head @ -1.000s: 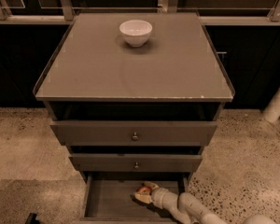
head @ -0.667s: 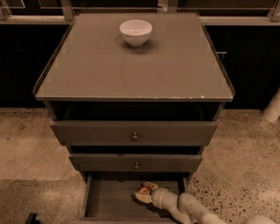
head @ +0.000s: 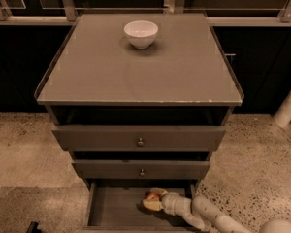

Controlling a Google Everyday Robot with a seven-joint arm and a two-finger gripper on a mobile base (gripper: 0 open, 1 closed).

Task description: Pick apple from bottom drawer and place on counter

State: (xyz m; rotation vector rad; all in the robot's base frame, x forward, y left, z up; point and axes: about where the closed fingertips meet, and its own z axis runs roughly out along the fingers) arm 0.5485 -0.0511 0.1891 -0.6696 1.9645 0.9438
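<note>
The bottom drawer (head: 111, 210) is pulled out at the foot of the cabinet, below the two wider drawers with brass knobs. The small red apple (head: 151, 198) with a yellowish patch is in the drawer, right of its middle. My gripper (head: 153, 200) reaches into the drawer from the lower right on a white arm and is shut on the apple, one pale finger on each side of it. The apple is being lifted off the drawer's floor. The counter (head: 136, 67) is the flat grey-brown cabinet top above.
A white bowl (head: 141, 33) stands at the back middle of the counter. The two upper drawers (head: 140, 139) stick out a little over the bottom one. Speckled floor lies on both sides. A white post (head: 288, 106) stands at the right.
</note>
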